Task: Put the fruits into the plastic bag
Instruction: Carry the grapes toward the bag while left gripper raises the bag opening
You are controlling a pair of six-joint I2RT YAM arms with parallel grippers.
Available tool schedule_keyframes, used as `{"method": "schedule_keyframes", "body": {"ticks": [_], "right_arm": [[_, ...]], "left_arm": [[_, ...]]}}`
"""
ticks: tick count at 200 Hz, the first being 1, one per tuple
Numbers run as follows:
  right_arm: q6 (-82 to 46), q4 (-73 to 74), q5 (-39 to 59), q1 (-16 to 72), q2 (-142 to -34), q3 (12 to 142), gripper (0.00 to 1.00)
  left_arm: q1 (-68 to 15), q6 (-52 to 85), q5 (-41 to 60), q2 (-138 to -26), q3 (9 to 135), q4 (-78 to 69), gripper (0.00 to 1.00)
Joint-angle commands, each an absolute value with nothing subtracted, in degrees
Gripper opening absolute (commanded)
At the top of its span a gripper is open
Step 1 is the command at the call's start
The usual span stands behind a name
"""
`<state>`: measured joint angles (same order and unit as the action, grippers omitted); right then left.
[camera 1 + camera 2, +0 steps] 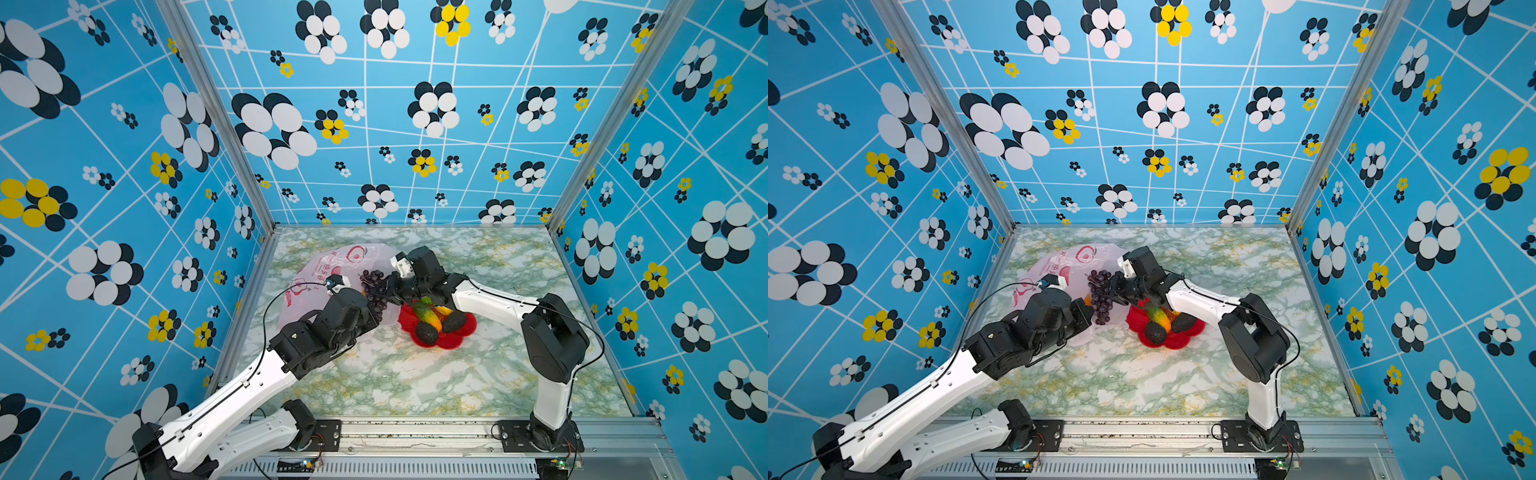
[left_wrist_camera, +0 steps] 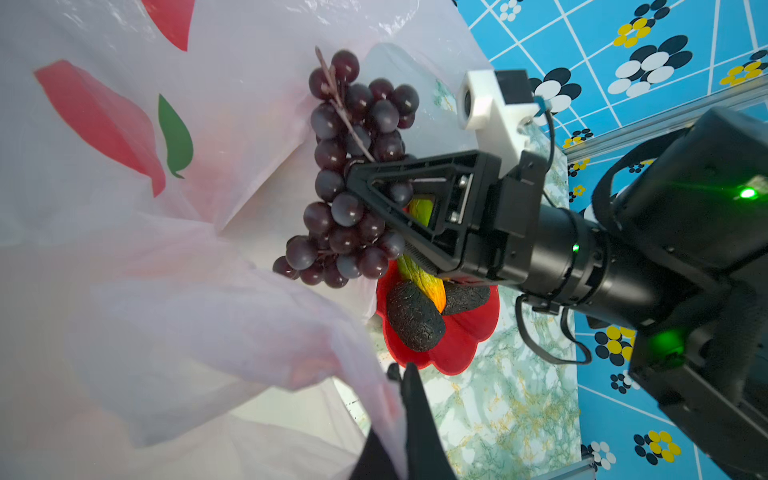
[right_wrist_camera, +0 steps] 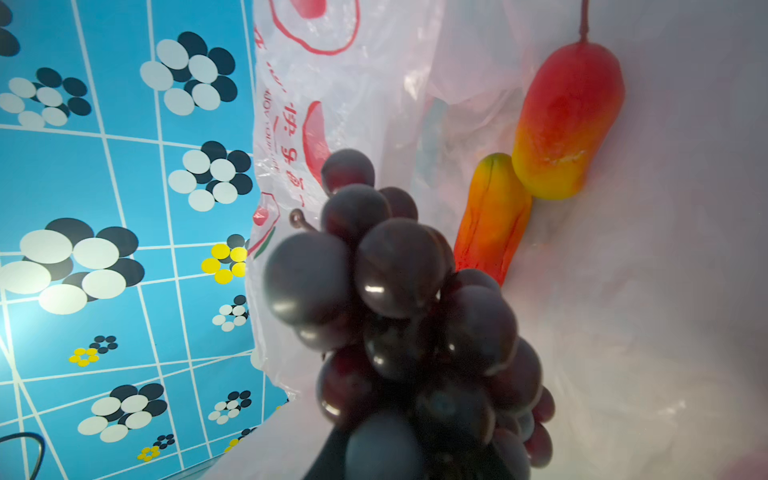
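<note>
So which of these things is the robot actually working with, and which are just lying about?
Job: thin pale pink plastic bag; dark purple grape bunch; red-yellow mango and orange oblong fruit inside it; green-yellow oblong fruit and two dark avocados, not yet bagged.
Just there: red flower-shaped dish; marbled green tabletop.

Grapes (image 2: 345, 174) and right gripper (image 2: 361, 195) crowd the bag (image 2: 124, 291) mouth; two fruits (image 3: 569, 120) lie inside, seemingly leaving room beside them.
</note>
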<state>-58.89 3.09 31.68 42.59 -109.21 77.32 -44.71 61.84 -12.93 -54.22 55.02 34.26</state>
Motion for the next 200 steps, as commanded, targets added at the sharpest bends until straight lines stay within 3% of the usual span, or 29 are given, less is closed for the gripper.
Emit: {"method": "schedule_keyframes", "body": {"ticks": [1, 84, 161, 200], "right_arm": [[-59.3, 6.6, 32.9, 42.9, -107.4, 74.5, 0.29], [-58.6, 4.7, 36.0, 43.5, -110.4, 74.7, 0.29], [-45.0, -0.6, 42.2, 47.3, -112.1, 80.5, 0.3], [-38.9, -13.9, 38.6, 48.5, -116.2, 86.0, 0.3]], "left_arm": [[-44.1, 60.9, -14.9, -54.4, 57.7, 33.3, 0.0], [-44.6, 55.6, -12.7, -59.9, 62.9, 31.0, 0.0], [-40.9, 54.1, -7.4, -60.7, 62.1, 29.1, 0.0], [-38.3, 53.3, -4.3, -58.8, 60.9, 27.7, 0.0]]}}
